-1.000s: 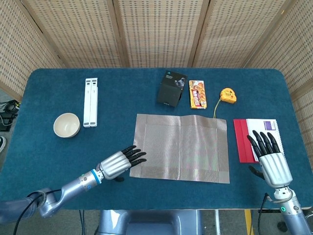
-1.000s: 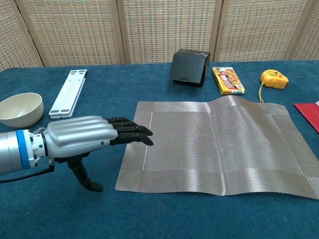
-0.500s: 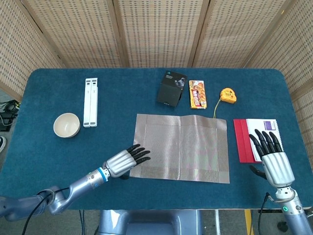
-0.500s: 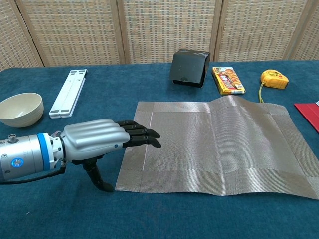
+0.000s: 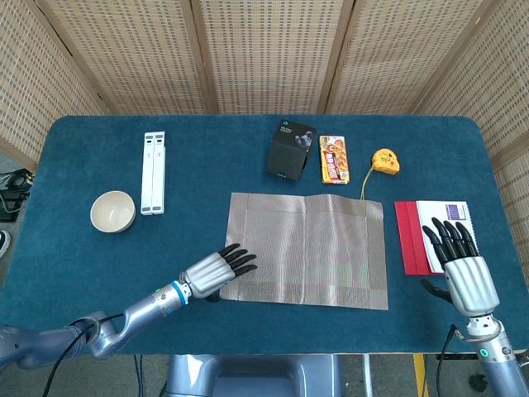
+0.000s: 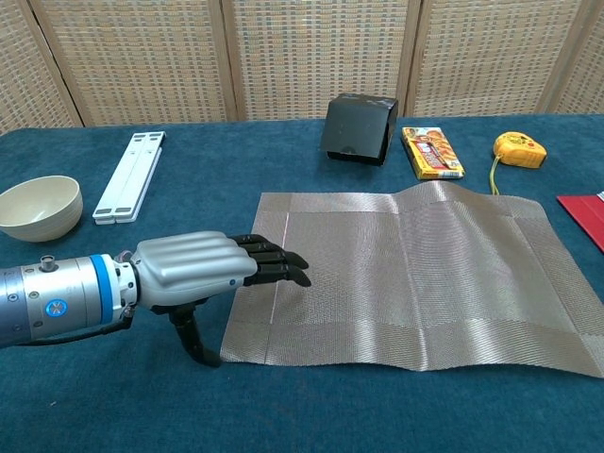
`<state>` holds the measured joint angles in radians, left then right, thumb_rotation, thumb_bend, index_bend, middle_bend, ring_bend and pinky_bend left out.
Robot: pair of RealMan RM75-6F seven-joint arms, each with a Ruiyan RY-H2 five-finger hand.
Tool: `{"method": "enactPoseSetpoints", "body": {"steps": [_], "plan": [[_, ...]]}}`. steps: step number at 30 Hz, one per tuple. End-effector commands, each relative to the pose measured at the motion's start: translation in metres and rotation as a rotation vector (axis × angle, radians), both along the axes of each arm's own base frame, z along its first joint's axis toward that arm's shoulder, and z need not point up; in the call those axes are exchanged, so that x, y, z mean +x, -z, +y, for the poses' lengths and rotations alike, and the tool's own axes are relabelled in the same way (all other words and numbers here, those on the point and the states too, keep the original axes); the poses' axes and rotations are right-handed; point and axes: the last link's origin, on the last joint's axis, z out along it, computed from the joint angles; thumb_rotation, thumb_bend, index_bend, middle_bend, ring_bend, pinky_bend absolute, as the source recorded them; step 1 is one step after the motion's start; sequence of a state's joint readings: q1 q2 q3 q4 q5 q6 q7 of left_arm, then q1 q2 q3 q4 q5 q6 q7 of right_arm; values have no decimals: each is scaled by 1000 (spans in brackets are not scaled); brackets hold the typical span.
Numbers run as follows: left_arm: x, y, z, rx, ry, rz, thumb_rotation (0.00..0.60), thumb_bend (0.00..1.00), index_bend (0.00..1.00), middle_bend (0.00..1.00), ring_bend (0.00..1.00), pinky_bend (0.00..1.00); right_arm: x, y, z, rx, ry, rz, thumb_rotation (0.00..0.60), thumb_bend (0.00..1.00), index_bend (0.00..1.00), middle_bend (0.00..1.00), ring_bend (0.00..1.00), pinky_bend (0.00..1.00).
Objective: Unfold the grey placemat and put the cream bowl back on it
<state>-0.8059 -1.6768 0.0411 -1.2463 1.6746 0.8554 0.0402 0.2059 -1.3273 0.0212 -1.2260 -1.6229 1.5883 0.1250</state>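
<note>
The grey placemat [image 5: 307,248] [image 6: 415,274] lies unfolded and nearly flat at the middle of the table, with a slight ridge near its far right. The cream bowl [image 5: 112,211] [image 6: 38,208] stands upright on the blue cloth at the far left, off the mat. My left hand [image 5: 213,271] [image 6: 203,273] is flat, palm down, fingers stretched over the mat's near left corner, holding nothing. My right hand [image 5: 461,269] hovers open beside the mat's right edge, over the red folder; the chest view does not show it.
A white folded stand [image 5: 153,172] lies just right of the bowl. A black box [image 5: 290,150], a snack packet [image 5: 334,159] and a yellow tape measure [image 5: 384,160] sit behind the mat. A red folder with a notebook [image 5: 430,230] lies at the right edge.
My left hand has slid right and lower, its fingertips now over the mat's near left corner. The right hand has barely moved. The mat and bowl are unchanged.
</note>
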Motion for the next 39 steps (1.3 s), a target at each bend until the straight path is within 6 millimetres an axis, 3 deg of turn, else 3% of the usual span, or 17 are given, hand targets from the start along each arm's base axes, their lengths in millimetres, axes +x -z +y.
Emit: {"method": "enactPoseSetpoints", "body": {"steps": [1,10,17,21,39], "plan": [[1,1,0,-5,-1,-1,600,125,91,0,0,0,0,1,0,11,5,-17,600,0,0,0,0,0],[8,2,2,-4,6,-13,600,388,113,0,0,0,2,-1,1,22,1,-40,600,0,0,0,0,0],[15,2,4,11,11,-33,600,443,143,0,0,0,4,0,2,29,-5,-47,600,0,0,0,0,0],[18,2,4,11,2,-49,600,527,183,0,0,0,4,0,2,34,-9,-48,600,0,0,0,0,0],[18,3,4,31,-17,-83,600,550,689,0,0,0,9,-1,5,37,-35,-70,600,0,4,0,0,0]]}}
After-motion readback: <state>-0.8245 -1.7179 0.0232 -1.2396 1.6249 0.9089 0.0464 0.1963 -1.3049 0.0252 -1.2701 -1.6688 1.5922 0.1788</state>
